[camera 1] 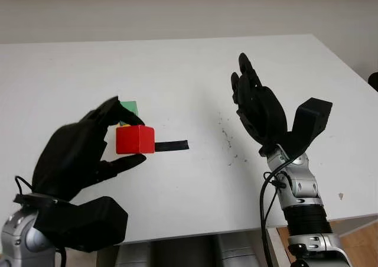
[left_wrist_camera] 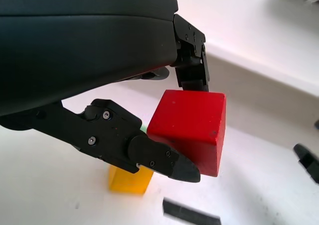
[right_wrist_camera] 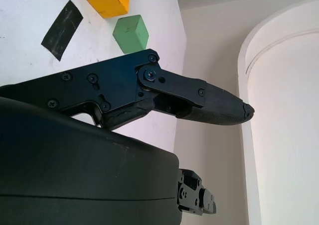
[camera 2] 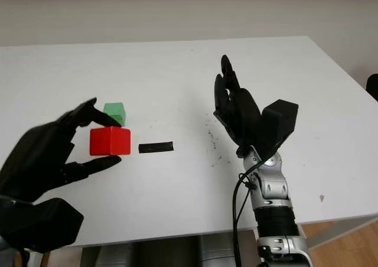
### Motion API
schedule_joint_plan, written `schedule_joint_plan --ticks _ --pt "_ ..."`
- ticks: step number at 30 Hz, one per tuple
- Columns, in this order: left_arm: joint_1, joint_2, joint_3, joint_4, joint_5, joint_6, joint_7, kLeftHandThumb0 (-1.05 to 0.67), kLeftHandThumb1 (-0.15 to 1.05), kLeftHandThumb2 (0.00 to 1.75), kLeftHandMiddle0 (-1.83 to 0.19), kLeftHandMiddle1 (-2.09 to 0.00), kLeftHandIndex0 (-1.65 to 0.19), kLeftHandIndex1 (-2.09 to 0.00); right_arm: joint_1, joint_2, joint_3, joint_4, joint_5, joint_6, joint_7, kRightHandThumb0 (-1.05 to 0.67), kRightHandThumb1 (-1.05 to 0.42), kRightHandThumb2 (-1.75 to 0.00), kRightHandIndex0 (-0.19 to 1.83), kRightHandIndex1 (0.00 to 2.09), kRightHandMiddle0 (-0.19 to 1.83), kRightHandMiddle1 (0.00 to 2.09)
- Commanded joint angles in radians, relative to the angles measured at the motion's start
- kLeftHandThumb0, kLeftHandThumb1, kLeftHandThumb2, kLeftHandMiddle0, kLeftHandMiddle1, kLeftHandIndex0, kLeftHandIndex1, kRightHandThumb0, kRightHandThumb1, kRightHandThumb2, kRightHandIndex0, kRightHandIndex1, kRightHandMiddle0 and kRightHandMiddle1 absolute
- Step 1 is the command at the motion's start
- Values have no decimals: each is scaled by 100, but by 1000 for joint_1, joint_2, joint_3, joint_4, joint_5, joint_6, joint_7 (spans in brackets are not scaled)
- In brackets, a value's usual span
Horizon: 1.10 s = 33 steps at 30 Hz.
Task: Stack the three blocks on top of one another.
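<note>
Gripping the red block [camera 1: 135, 139] between fingertips above and thumb below, the left hand [camera 1: 80, 155] is at the lower left of the white table [camera 1: 177, 72] in the left eye view. Red block is held off the table; behind it, partly hidden, sits the green block [camera 1: 129, 108], with a sliver of the yellow block [camera 1: 124, 124] visible just under the green one's near edge. A black tape strip [camera 1: 171, 145] lies on the table immediately right of the red block. The right hand [camera 1: 257, 104] is raised over the right half of the table, well apart from the blocks, open and holding nothing.

Right eye view: same layout. Red block clamped in the left hand, green block just behind it, tape strip to its right, right hand upright at centre right.

Left wrist view: red block pinched between two black fingers [left_wrist_camera: 164, 160], one on its near lower edge, one on its far upper edge. Yellow block stands on the table below the held block; whether the two touch cannot be told. Tape strip lies near the yellow block.

Right wrist view: yellow block and green block rest on the table just beside each other, apart, with the tape strip near the yellow one. The right hand's fingers are extended, with nothing between them.
</note>
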Motion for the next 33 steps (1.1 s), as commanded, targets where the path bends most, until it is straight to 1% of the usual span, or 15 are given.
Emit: schedule_joint_plan --ticks 1,2,5,8,10,12,14,17,18,21,23,27,33 --pt "-88 37 -15 23 24 1 -25 -36 105 13 -29 -7 -34 -145 -8 3 5 -8 1 -3 0 -74 -105 -69 -19 0 -19 0" --pt "-125 52 -33 45 47 -2 -37 -37 105 9 -30 -6 -39 -142 -9 3 6 -8 2 -1 1 -75 -105 -68 -19 0 -19 0" --pt "-219 80 -91 111 95 -16 -65 -39 104 6 -29 -5 -44 -139 -10 2 9 -10 -1 -3 2 -75 -105 -68 -19 0 -19 0" --pt "-306 95 -147 173 122 -11 -112 -41 103 5 -26 -4 -45 -138 -10 -1 10 -10 -6 -9 0 -75 -105 -69 -19 0 -19 0" --pt "-360 98 -181 218 132 -11 -142 -41 103 5 -24 -4 -45 -132 -12 -1 10 -9 -8 -10 -1 -76 -105 -69 -19 0 -19 0" --pt "-411 90 -209 266 121 -4 -172 -41 102 5 -21 -4 -46 -125 -14 -1 10 -9 -10 -7 -3 -76 -105 -69 -19 0 -19 0" --pt "-448 78 -227 315 91 -2 -192 -40 102 5 -20 -4 -47 -124 -15 -1 11 -7 -11 -9 -3 -77 -105 -69 -19 0 -19 0" --pt "-501 53 -249 399 15 16 -230 -38 104 5 -20 -5 -45 -130 -14 2 11 -11 -9 -10 -6 -75 -105 -70 -19 0 -19 0" --pt "-518 49 -258 427 -6 20 -244 -39 104 6 -20 -5 -44 -137 -14 2 11 -13 -8 -11 -6 -76 -105 -70 -19 0 -19 0" --pt "-548 39 -279 500 -70 19 -274 -39 105 9 -21 -5 -40 -152 -12 0 12 -23 -8 -2 -10 -77 -105 -69 -19 0 -19 0" --pt "-558 37 -292 532 -98 20 -283 -41 105 11 -20 -5 -39 -157 -10 1 11 -27 -6 1 -13 -77 -105 -69 -19 0 -19 0" --pt "-564 38 -312 559 -117 44 -301 -43 105 15 -18 -5 -37 -161 -5 4 12 -35 -4 6 -20 -76 -105 -69 -19 0 -19 0" --pt "-556 33 -321 578 -138 55 -293 -42 105 17 -17 -5 -36 -172 -3 2 18 -36 -7 4 -18 -75 -105 -70 -19 0 -19 0"
